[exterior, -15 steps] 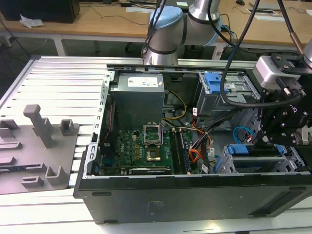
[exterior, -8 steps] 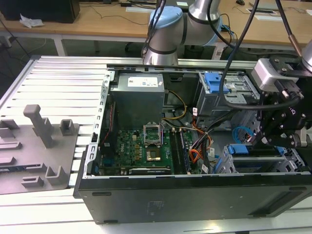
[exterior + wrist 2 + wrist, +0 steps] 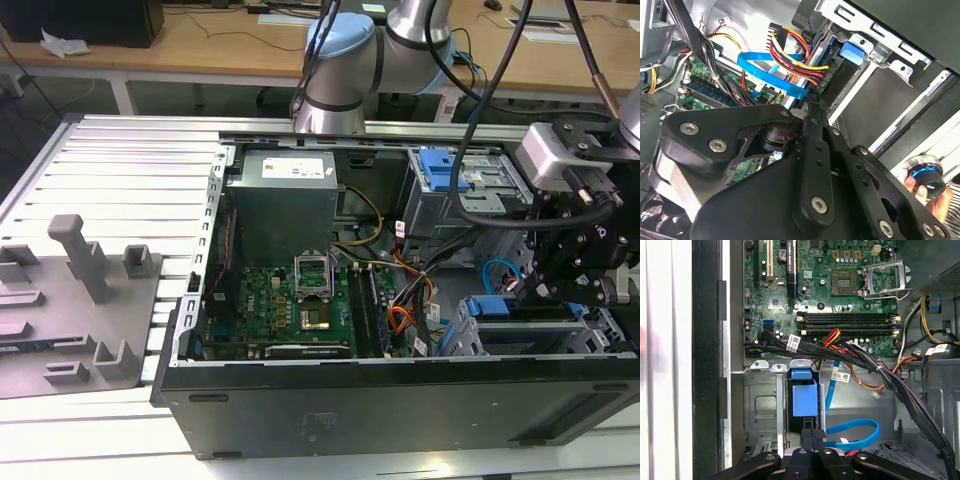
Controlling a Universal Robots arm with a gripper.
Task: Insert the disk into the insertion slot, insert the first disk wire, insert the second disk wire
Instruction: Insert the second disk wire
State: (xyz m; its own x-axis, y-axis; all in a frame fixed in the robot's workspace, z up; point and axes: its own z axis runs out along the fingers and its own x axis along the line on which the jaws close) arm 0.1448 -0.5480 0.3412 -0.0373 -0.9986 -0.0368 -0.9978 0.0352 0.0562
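Disk [image 3: 804, 401] first: you can see its bright blue carrier already sitting in the insertion slot [image 3: 762, 407], the low perforated cage at the near corner of the open computer case [image 3: 400, 400] on the exterior view's right. In the exterior view the same blue shows at the cage's open end [image 3: 492, 307], just under the arm's tooling. So you may judge the first step done, or very nearly so.

Wires are less settled. A flat blue data cable [image 3: 771, 75] runs in a loop down toward the drive's rear, and a bundle of red, yellow and black power leads [image 3: 799, 60] ends in a dark plug right at the cage; whether either is fully seated you cannot tell from these angles. Treat at least one wire step as the work in hand.

Your gripper [image 3: 814, 437] hangs right over the drive's rear edge, beside the blue cable. Its black fingers [image 3: 812, 150] look drawn close together, almost meeting, and something thin may be pinched between them, but you cannot confirm a hold. Beyond it lies the green motherboard [image 3: 840, 295].
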